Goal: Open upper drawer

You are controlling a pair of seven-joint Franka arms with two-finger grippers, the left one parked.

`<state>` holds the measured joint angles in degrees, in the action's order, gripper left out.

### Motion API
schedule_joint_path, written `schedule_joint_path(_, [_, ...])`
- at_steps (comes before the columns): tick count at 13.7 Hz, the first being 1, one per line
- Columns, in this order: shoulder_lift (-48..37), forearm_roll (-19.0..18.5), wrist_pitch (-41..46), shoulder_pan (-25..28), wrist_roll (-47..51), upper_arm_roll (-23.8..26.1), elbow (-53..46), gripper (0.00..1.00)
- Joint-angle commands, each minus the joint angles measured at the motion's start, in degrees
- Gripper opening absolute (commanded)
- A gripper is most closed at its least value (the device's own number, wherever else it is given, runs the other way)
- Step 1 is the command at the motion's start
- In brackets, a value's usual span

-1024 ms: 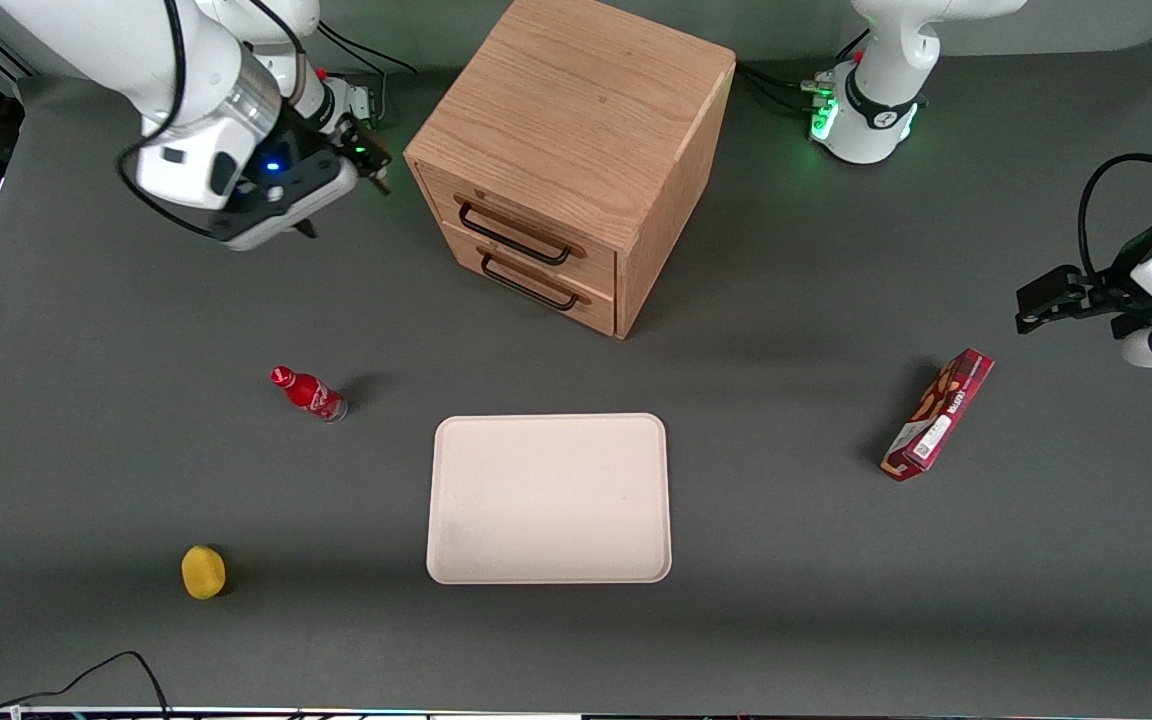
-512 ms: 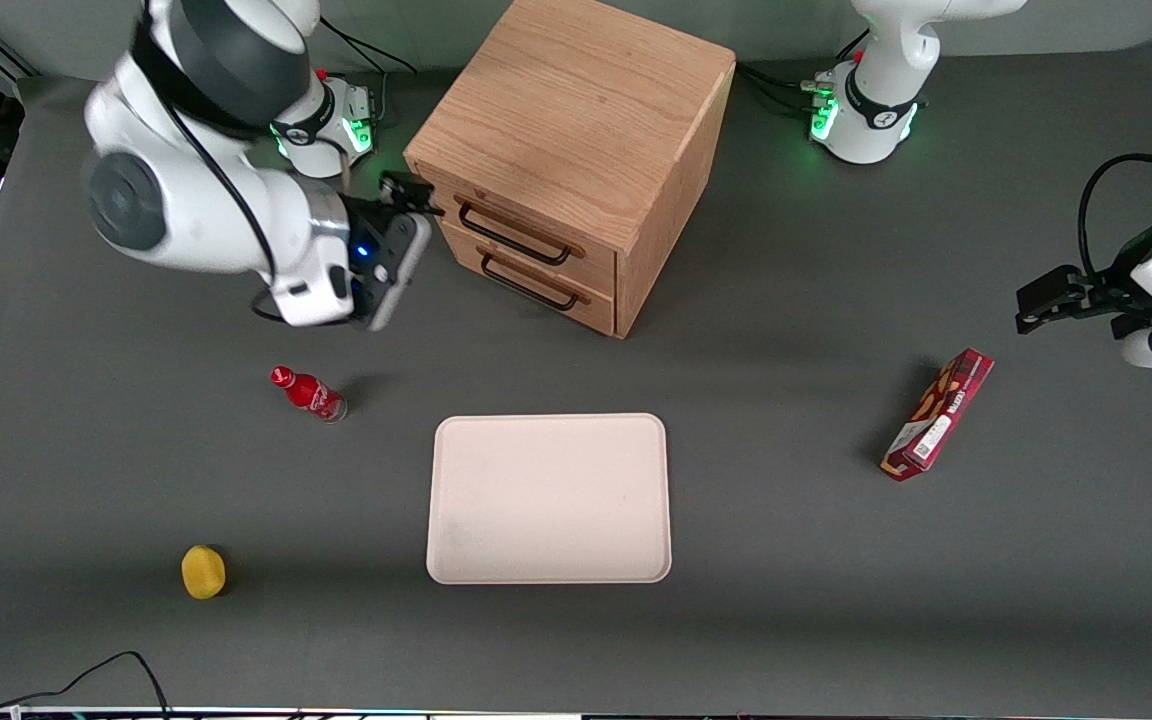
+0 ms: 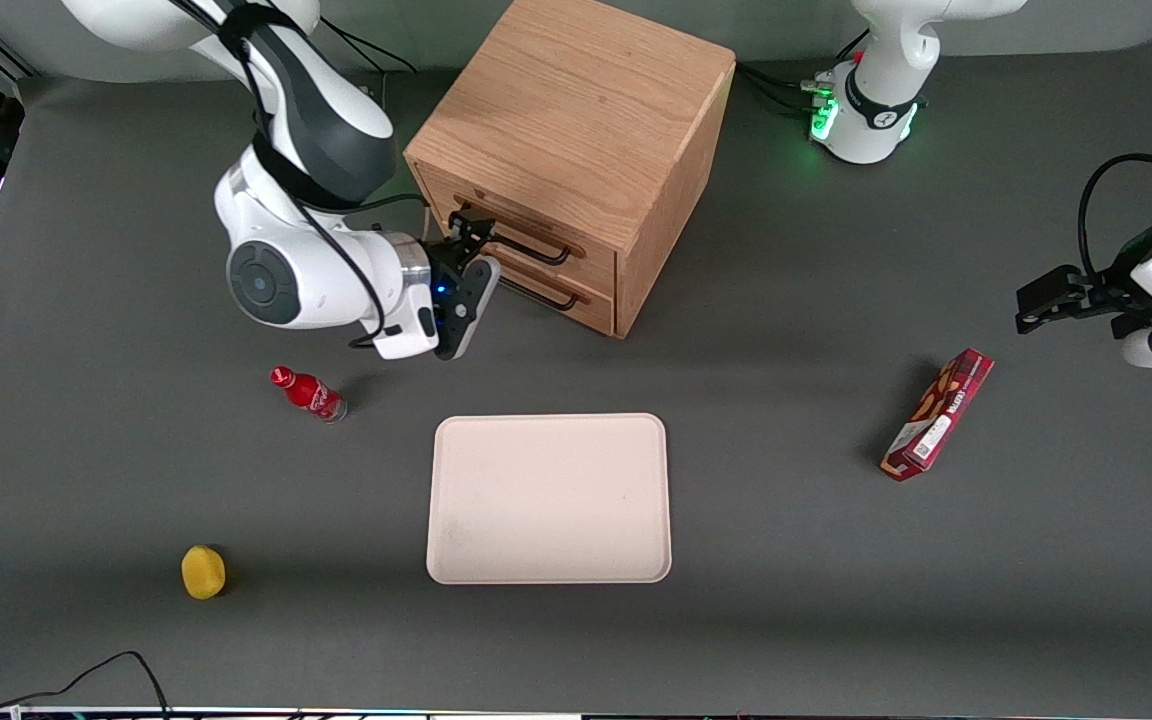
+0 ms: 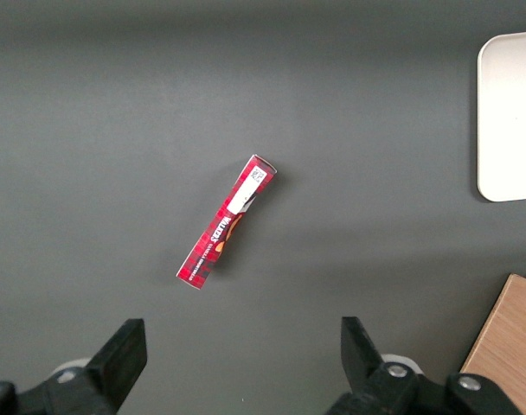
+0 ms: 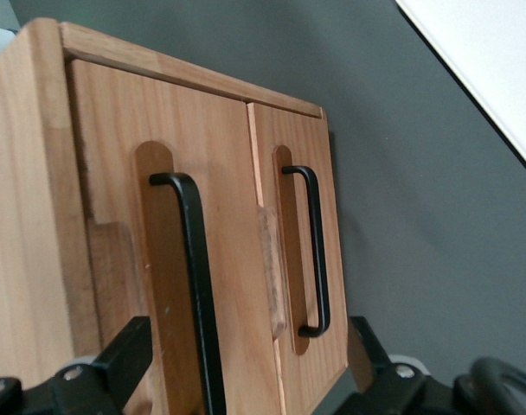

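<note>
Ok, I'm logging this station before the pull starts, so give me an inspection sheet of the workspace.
Surface: dark grey table, flat, no spills seen.
Job's things: upper drawer shut, flush with the cabinet; its black handle free.
Clutter: empty tray; red bottle standing upright; yellow fruit; red box toward the parked arm's end.
Grippers: gripper open, in front of the upper drawer at its handle, holding nothing.
Cables: black cable at the table edge nearest the camera.
Surroundings: wall behind, dark objects beyond the table's left edge.
</note>
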<state>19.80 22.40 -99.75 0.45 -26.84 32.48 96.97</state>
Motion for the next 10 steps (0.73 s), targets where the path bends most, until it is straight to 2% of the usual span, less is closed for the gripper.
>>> schedule_joint_path(1, [-1.79, 1.24, -4.30, -0.01, -0.85, 1.27, 4.53, 1.00])
schedule_joint_path(10, [-2.40, 0.89, -10.81, -0.10, -0.85, 3.03, 10.16, 1.00])
